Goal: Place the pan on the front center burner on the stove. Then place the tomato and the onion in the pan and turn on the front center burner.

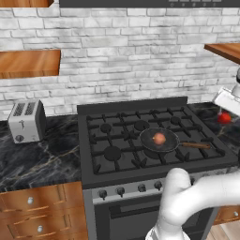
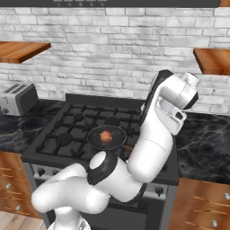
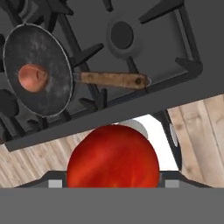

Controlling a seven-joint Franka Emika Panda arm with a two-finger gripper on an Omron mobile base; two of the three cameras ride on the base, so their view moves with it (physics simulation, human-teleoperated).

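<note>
With the round dark grey frying pan [image 1: 159, 139] already seated on the wide black front center burner [image 3: 8, 103] of the six-burner black gas stove [image 1: 112, 136], its brown wooden handle pointing toward the stove's right edge, the robot is on the second half of the loading step. The pale pinkish-tan onion [image 1: 160, 138] lies inside the pan, near its middle. The glossy bright red tomato [image 3: 113, 156] sits pinched between the tips of the two-finger gripper [image 1: 224, 117], whose jaws stand wide around it, and it hangs in the air off the stove's right side, well apart from the pan. Judging from this, the next move calls for carrying the tomato leftward over the handle to a spot above the pan, lowering it beside the onion and letting go. The small knobs [image 1: 121, 191] on the steel front look untouched, so lighting the burner would come last.
</note>
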